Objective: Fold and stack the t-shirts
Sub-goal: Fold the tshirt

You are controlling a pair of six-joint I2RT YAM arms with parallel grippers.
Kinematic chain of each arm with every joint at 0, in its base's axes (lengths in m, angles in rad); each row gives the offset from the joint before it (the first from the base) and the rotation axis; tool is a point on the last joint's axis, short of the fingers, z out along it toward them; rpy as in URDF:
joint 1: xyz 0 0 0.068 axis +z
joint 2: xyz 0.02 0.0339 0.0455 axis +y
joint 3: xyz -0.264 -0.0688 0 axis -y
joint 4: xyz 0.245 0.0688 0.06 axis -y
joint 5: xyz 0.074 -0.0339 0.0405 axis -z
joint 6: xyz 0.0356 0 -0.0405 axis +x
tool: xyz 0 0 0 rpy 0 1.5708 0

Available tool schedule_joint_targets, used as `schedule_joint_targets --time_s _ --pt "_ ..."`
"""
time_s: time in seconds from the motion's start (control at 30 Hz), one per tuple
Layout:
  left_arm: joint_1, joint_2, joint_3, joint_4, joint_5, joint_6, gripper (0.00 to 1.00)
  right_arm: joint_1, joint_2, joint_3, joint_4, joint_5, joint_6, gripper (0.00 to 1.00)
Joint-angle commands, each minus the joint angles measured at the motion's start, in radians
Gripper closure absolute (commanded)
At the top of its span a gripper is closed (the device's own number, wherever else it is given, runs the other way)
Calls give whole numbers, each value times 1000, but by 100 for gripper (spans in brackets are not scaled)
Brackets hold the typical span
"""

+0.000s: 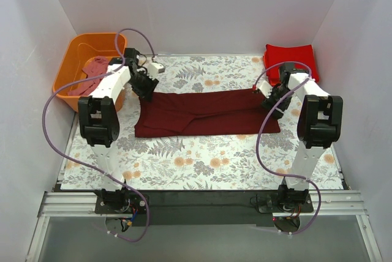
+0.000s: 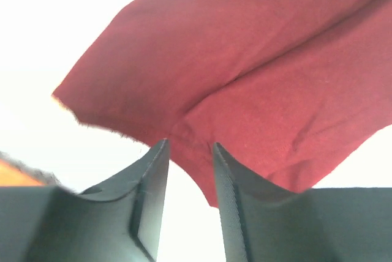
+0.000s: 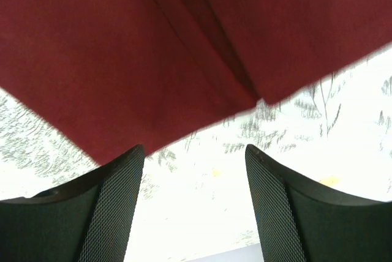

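A dark maroon t-shirt [image 1: 205, 114] lies flat across the middle of the floral table, folded lengthwise into a long band. My left gripper [image 1: 146, 87] is low over its far left corner. In the left wrist view the gripper [image 2: 189, 144] has a narrow gap between its fingers, and the shirt's [image 2: 257, 60] edge lies under the tips, not pinched. My right gripper [image 1: 267, 98] is at the shirt's right end. In the right wrist view it [image 3: 193, 147] is wide open and empty, just off the shirt's [image 3: 122, 48] edge. Bright red folded shirts [image 1: 290, 59] sit at the back right.
An orange tub [image 1: 73, 51] stands at the back left with a dusty pink shirt [image 1: 92, 73] in it. White walls close in the table on three sides. The floral cloth [image 1: 202, 164] covers the table in front of the maroon shirt.
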Motion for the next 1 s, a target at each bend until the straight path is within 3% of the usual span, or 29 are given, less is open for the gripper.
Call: schedule_joint_targets --time_s 0.0,0.1,0.23,0.37,0.77,0.87,0.97 --pt "113 -72 34 -113 133 -134 64 -60 -101 46 -97 -91 89 27" --pt "184 -147 -98 -131 187 -182 61 -91 -112 31 -138 -143 193 28" --pt "194 -274 -315 -36 155 -222 57 -124 -105 -20 -135 -192 312 31" --pt "194 -319 -421 25 130 -262 55 -137 -60 -41 -122 -220 401 34" --pt "194 -313 -559 133 95 -294 55 -140 14 -115 -47 -166 459 41" --pt "194 -300 -564 131 108 -296 55 -138 17 -153 -26 -162 458 48" --pt "194 -290 -573 133 115 -297 60 -140 15 -179 -9 -145 452 67"
